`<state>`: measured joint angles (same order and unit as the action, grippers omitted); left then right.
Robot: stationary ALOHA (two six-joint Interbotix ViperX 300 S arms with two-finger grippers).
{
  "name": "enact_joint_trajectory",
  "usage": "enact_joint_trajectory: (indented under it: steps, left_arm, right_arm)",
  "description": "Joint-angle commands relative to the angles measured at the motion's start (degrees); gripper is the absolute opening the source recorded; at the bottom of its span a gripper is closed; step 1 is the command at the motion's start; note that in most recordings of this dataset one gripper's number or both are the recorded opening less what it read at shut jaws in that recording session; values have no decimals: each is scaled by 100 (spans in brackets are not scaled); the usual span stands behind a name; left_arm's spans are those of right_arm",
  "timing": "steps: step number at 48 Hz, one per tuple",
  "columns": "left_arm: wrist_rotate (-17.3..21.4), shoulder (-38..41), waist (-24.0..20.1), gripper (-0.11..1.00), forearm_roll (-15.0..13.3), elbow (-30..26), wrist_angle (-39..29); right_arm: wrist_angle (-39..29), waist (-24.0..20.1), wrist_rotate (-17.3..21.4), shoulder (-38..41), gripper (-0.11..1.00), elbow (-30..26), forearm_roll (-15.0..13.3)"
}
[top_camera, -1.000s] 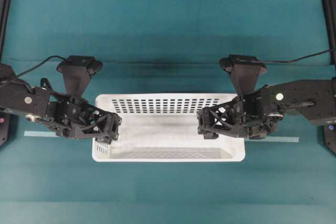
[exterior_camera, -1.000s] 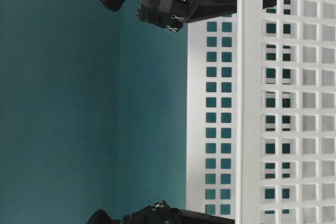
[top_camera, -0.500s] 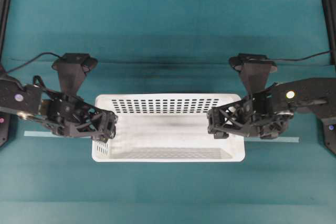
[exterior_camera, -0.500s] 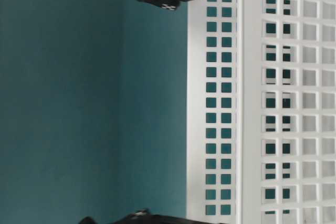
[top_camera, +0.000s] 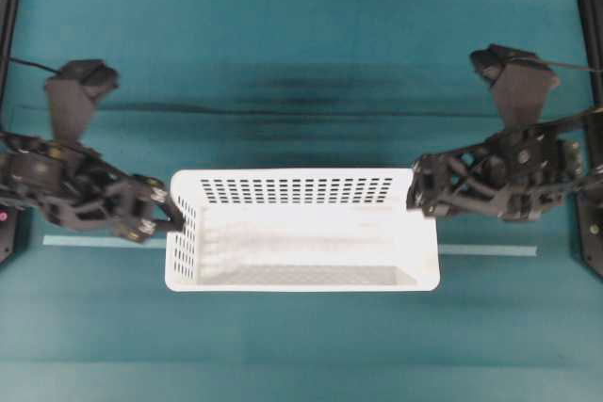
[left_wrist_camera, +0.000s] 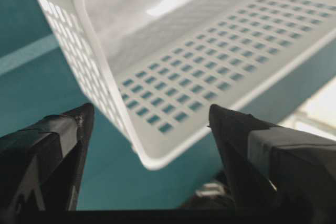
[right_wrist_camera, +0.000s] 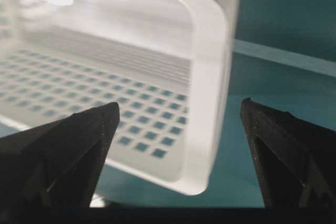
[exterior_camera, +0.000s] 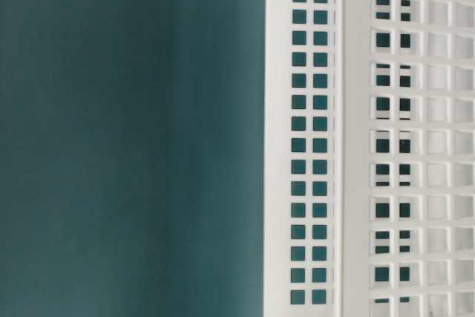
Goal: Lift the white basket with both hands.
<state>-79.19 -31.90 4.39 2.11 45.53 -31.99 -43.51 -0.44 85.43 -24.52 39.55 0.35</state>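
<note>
Overhead view shows the white basket point(top_camera: 301, 229) sitting flat on the table point(top_camera: 301, 72), about midway between the left and right edges and a little toward the near edge. Its long sides run along a pale strip of tape point(top_camera: 485, 250) that shows on both sides of it. I see nothing inside it.

At the two short ends are the tools. The left tool point(top_camera: 162, 218) is just beside the left end wall, outside the basket, and its tip looks very close to the rim or perhaps touching it; I cannot tell which. The right tool point(top_camera: 419, 197) is at the far right corner of the basket, over or just beside the rim there.

From the left wrist camera, the fingers point(left_wrist_camera: 50, 150) stand wide apart and the basket corner point(left_wrist_camera: 152, 158) is ahead of them, between them but not pinched. The right wrist camera shows the same: the fingers point(right_wrist_camera: 73, 140) are spread wide, with the rounded corner point(right_wrist_camera: 210, 129) in the gap and free.

My judgement is that the lift is not done in this moment. The basket rests on the table and neither tool holds it. What comes next: draw each open tool clear to its own side, so the basket stays on the table.
</note>
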Motion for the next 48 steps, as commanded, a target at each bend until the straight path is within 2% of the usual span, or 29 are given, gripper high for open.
enact_joint_trajectory:
  steps: [1, 8, 16, 27, 34, 38, 42, 48]
  left_arm:
    - [26, -378, 9, 88, 9, 9, 35]
    - [202, -993, 26, 88, 0, 185, 158]
    - [765, -1644, 0, 88, 9, 316, 316]
    - [1195, -1934, -18, 88, 9, 360, 378]
    - [1547, -1960, -18, 88, 9, 360, 782]
    - [1942, -1978, -18, 88, 9, 369, 1187]
    - [2725, -1978, -18, 88, 9, 422, 1591]
    - [3779, -1995, -9, 88, 9, 404, 1960]
  right_arm:
    - [299, -18, -123, -193, 98, 9, -70]
    - [1090, -9, -642, -492, 98, 176, -132]
    - [1942, 97, -1266, -914, 98, 466, -141]
    - [2479, 264, -2232, -1494, 98, 747, -229]
    - [2619, 272, -2742, -1811, 98, 905, -229]
    - [2786, 220, -3015, -1907, 98, 958, -264]
    - [3059, 185, -3480, -1986, 98, 1055, -475]
    - [3647, 158, -4412, -2083, 97, 1204, -747]
